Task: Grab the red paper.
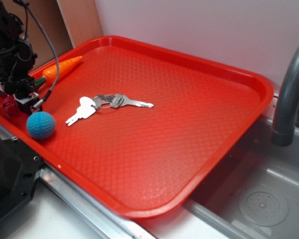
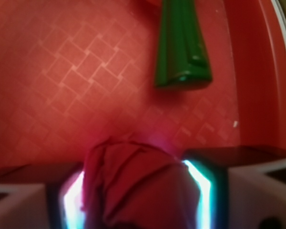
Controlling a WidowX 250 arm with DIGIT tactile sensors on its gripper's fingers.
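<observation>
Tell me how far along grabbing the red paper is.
Reaching looks done: the gripper is down at the tray's left edge, beside the blue ball. In hand: the wrist view shows the red paper between both fingers, apparently pinched. Left: lifting it; no clearance from the tray is visible yet.

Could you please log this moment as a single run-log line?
phase: grasp | gripper: fingers on either side of red paper | site: tray left edge | nearby: blue ball, carrot, keys
</observation>
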